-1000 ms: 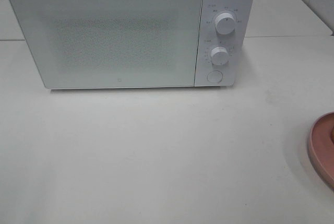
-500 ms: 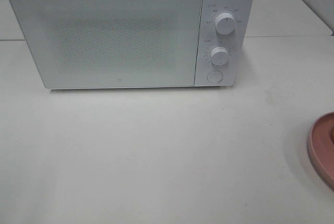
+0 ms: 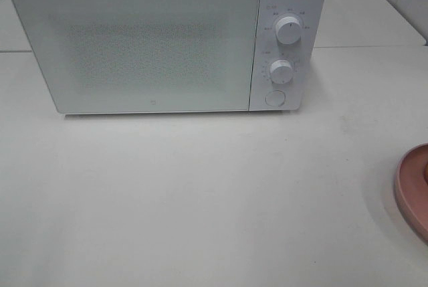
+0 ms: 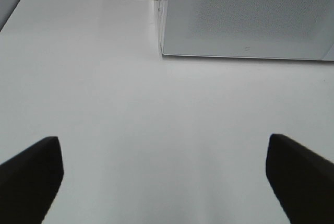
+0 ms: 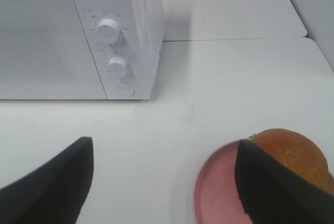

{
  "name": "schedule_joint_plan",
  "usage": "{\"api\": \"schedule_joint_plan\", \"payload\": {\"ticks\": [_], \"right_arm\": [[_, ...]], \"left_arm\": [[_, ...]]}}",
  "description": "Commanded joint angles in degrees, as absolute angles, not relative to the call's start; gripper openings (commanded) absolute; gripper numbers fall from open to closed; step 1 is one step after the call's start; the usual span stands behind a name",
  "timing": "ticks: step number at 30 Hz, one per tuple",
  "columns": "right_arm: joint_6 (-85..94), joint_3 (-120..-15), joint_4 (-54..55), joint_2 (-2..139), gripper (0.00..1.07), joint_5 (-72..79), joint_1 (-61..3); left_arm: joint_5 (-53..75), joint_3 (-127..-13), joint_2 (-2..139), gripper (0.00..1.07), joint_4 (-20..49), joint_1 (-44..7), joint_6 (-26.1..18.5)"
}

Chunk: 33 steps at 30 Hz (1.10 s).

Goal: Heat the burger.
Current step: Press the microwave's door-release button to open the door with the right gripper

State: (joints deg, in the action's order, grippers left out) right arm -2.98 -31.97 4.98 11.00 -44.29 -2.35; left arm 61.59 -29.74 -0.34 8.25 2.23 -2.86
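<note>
**Right wrist view: burger on its plate, oven door shut**

We see the tall round burger with a glossy golden-brown bun (image 5: 289,153) sitting on the round pink plate (image 5: 214,198) at the near right of the white table (image 3: 200,200). It is well apart from the boxy white microwave oven (image 3: 167,39) at the far side. Our right gripper (image 5: 164,151) hangs above the table with its jaws spread and empty. Our left gripper (image 4: 163,145) is spread wide too, holding nothing. The microwave's flat white door (image 3: 134,46) is shut, so carrying the burger over first would leave us nowhere to set it. We also judge that the stacked layers could slide or topple if the jaws squeeze the slick bun too hard. A low approach could knock the plate.
</note>
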Motion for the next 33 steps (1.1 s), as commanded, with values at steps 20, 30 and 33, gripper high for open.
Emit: {"api": "schedule_joint_plan", "payload": {"ticks": [20, 30, 33], "right_arm": [[-3.0, -32.3, 6.0, 34.6, 0.75, -21.0, -2.1], [-3.0, -30.1, 5.3, 42.8, 0.75, -9.1, -2.1], [-3.0, -26.1, 4.0, 44.2, 0.75, -0.8, -2.1]], "left_arm": [[61.3, -29.7, -1.3, 0.98, 8.6, 2.1, -2.6], [61.3, -29.7, -1.3, 0.98, 8.6, 2.1, -2.6], [61.3, -29.7, -1.3, 0.98, 8.6, 2.1, -2.6]]}}
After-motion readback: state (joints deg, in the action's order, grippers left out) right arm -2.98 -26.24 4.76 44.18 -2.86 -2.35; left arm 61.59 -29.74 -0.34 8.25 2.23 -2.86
